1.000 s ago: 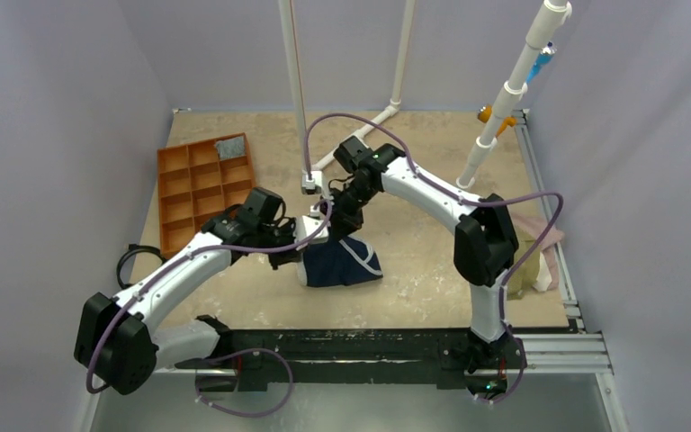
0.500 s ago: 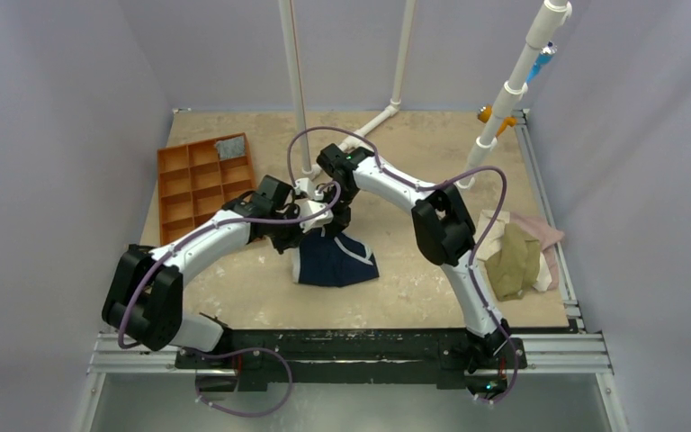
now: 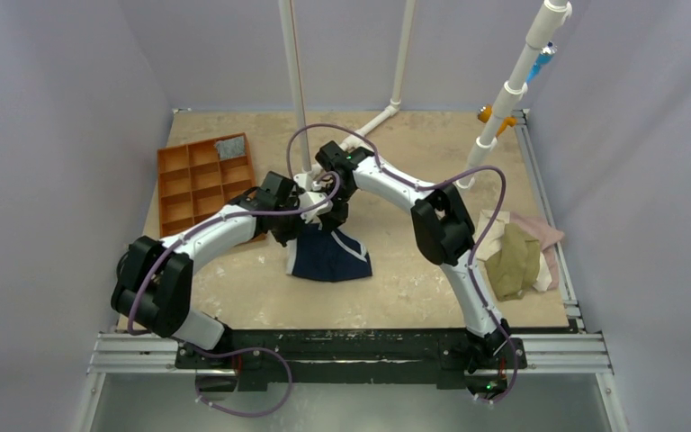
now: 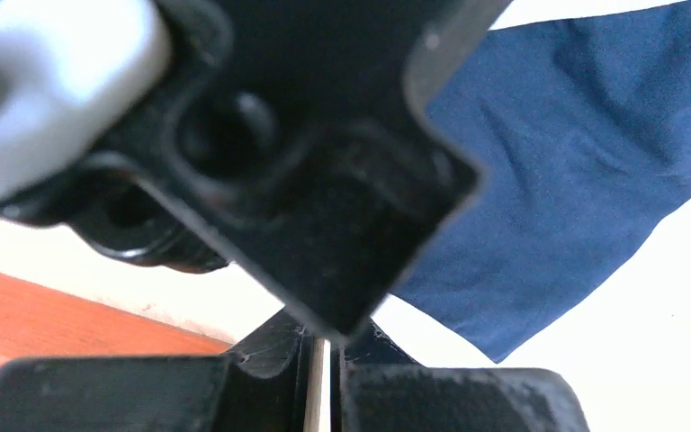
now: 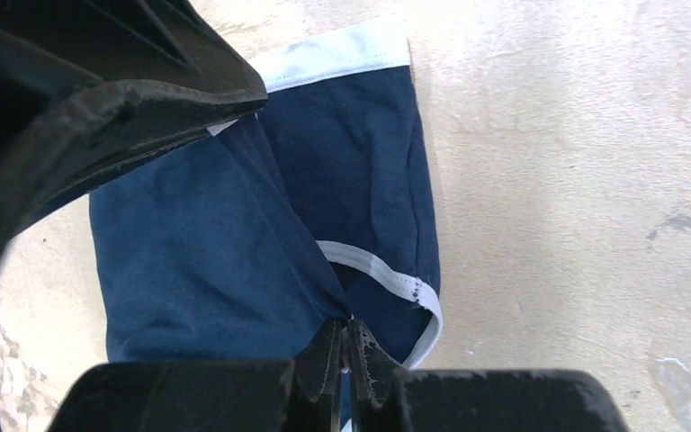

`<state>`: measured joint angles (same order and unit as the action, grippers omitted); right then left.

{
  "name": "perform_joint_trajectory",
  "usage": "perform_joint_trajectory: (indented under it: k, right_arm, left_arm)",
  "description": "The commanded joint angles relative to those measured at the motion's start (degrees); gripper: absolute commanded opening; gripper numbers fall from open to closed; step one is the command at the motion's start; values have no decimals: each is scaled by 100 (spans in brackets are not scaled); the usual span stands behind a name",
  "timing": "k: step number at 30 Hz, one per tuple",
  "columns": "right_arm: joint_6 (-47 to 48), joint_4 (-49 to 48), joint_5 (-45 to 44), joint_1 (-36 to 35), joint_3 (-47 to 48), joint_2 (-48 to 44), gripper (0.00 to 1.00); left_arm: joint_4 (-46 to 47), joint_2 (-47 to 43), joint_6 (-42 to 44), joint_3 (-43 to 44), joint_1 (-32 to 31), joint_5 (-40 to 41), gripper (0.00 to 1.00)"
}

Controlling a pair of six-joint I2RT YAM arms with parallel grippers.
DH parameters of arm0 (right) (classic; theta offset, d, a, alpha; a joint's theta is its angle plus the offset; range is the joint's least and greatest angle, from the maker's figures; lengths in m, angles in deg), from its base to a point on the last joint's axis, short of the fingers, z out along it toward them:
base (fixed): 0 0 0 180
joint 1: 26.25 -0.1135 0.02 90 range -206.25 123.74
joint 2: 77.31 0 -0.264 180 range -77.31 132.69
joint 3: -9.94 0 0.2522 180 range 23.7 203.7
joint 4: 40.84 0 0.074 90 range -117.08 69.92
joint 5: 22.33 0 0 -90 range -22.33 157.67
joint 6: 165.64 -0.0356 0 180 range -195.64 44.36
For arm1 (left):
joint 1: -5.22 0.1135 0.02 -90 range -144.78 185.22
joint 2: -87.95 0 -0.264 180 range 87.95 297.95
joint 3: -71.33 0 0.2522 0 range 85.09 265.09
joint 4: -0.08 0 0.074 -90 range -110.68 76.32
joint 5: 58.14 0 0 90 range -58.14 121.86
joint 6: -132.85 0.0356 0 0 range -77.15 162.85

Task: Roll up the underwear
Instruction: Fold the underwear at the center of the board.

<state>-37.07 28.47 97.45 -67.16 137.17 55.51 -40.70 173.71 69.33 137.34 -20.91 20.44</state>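
Observation:
The navy underwear point(image 3: 328, 256) lies spread on the table's middle, its far edge drawn up under both grippers. In the right wrist view its white trim point(image 5: 373, 265) curves over the navy cloth point(image 5: 207, 261). My right gripper point(image 5: 343, 328) is shut, pinching a fold of that cloth, and from above it point(image 3: 335, 219) sits at the far edge. My left gripper point(image 3: 297, 236) is at the cloth's far left corner. In its own view the left gripper point(image 4: 324, 353) is shut with a thin pale strip, like the trim, between the fingers. The right gripper's black body hides most of that view, and the underwear point(image 4: 576, 171) shows beyond it.
An orange compartment tray point(image 3: 180, 193) stands at the far left, a grey item point(image 3: 230, 147) in one cell; its edge point(image 4: 54, 324) lies close to the left gripper. An olive garment point(image 3: 515, 263) on pink cloth point(image 3: 544, 232) lies at the right. White pipes point(image 3: 295, 90) rise just behind the grippers.
Both arms have reached farther, and the underwear has slid left and away, its far edge pulled up and narrowed. Both grippers stayed shut.

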Motion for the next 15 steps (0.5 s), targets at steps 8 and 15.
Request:
perform_joint_trajectory:
  k: [8, 15]
  right_arm:
    - [-354, -387, 75, 56, 108, -578, 2]
    - [-463, -389, 19, 65, 411, -547, 3]
  left_arm:
    - [301, -359, -339, -115, 142, 322, 0]
    - [312, -416, -442, -188, 267, 422, 0]
